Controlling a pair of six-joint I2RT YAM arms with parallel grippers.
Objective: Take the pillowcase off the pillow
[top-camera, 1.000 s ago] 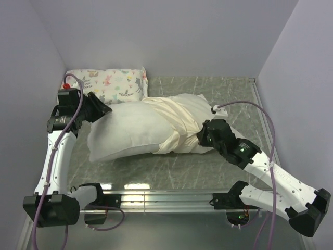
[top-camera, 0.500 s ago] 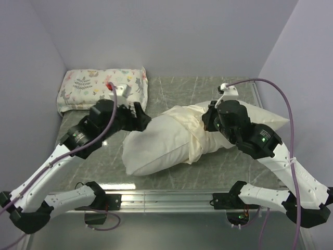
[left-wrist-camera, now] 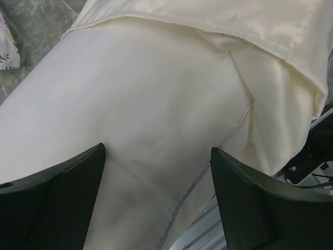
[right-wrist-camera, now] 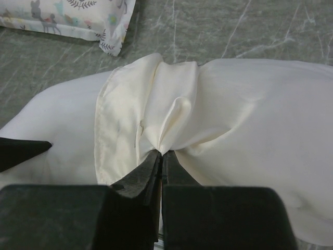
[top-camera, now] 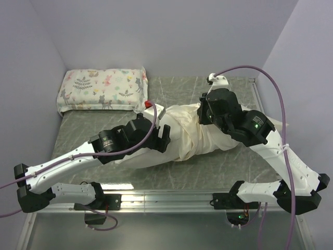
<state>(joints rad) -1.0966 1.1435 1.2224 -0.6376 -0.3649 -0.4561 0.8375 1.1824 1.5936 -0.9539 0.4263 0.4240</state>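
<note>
The white pillow [top-camera: 136, 158] lies across the middle of the table, with its right part inside the cream pillowcase [top-camera: 190, 133]. My right gripper [right-wrist-camera: 161, 152] is shut on a pinched fold of the pillowcase [right-wrist-camera: 234, 114] just right of its open hem; the bare pillow [right-wrist-camera: 52, 130] shows left of the hem. In the top view this gripper [top-camera: 204, 113] sits over the far side of the case. My left gripper [left-wrist-camera: 157, 148] is open, its fingers [left-wrist-camera: 62, 203] straddling the bare pillow [left-wrist-camera: 130, 94] close above it, with the case's hem [left-wrist-camera: 270, 36] just beyond. It also shows in the top view [top-camera: 163, 137].
A small floral animal-print pillow [top-camera: 104, 88] lies at the far left corner and shows in the right wrist view [right-wrist-camera: 67, 15]. A metal rail [top-camera: 166, 198] runs along the near edge. Walls close in the left, back and right.
My left arm has swung from the far left across onto the pillow's bare end, with the gripper open. My right gripper has moved up and away, still holding the case. The pillow has shifted right.
</note>
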